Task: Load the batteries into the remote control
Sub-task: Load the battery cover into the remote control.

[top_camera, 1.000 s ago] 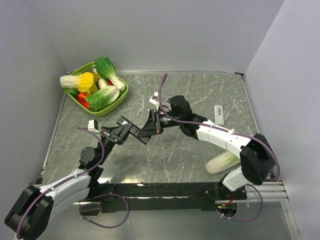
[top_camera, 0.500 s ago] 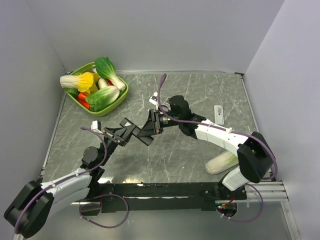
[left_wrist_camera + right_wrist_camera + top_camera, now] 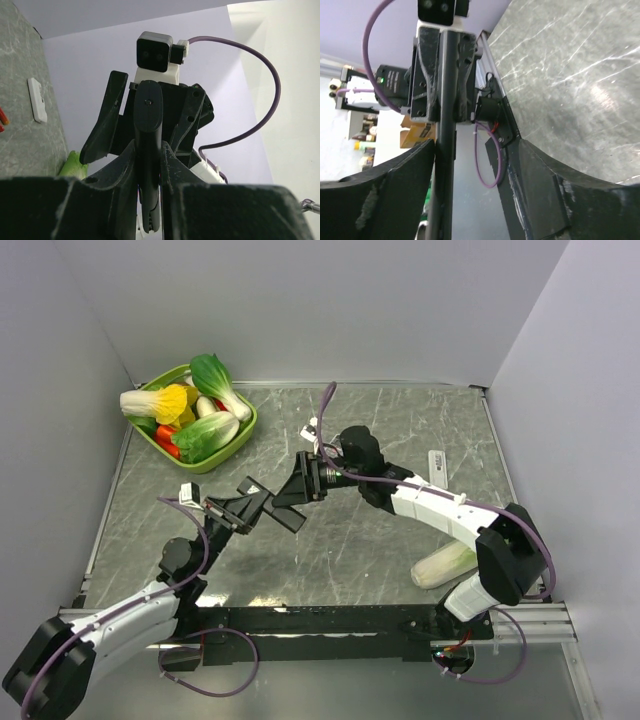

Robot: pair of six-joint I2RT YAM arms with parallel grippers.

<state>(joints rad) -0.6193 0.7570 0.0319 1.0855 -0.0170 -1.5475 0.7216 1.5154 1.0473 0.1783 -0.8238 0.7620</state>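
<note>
The remote control [image 3: 148, 120] was a slim black bar held off the surface, one end clamped in the left claw [image 3: 149, 152], the other reaching between the spread fingers of the right claw [image 3: 476, 145]. Two orange-red batteries [image 3: 2, 116] lay on the surface, mostly cut off.
</note>
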